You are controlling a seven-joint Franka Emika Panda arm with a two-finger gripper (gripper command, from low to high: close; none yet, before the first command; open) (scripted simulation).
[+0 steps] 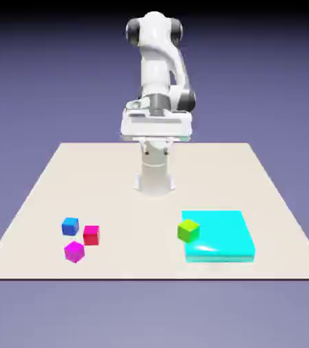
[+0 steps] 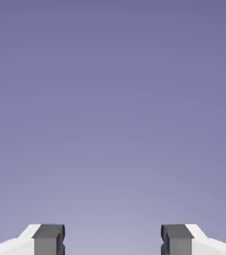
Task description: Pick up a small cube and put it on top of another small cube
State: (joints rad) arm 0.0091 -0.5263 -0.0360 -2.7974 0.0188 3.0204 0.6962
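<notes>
Over on the exterior view's left, near the front of the table (image 1: pixel 35 183), three little cubes sit in a loose cluster; the blue cube (image 1: pixel 70 226) is the farthest back and leftmost, the red cube (image 1: pixel 91 235) sits just beside it to the right, and the magenta cube (image 1: pixel 74 252) lies nearest the front edge, close below the other two; none of them looks to be stacked, and whether any two touch I cannot tell.

In the middle, the arm (image 1: pixel 158 68) is folded up high above its base, well apart from everything on the table; the hand is level and nothing hangs from it.

The hand view shows only the plain backdrop; the gripper (image 2: pixel 112 239) stands wide, its two grey tips far apart at the bottom edge with nothing between them.

To the right, a green cube (image 1: pixel 188 230) rests at the left edge of a flat cyan slab (image 1: pixel 225 238), well apart from the cluster.

So the job looks not yet begun; this is the reach step. Next, I'd judge, the hand must swing out toward the blue cube and tip downward; it must come down with the fingers straddling that cube alone; the red one is close enough that a finger could nudge it, so the approach wants care.
</notes>
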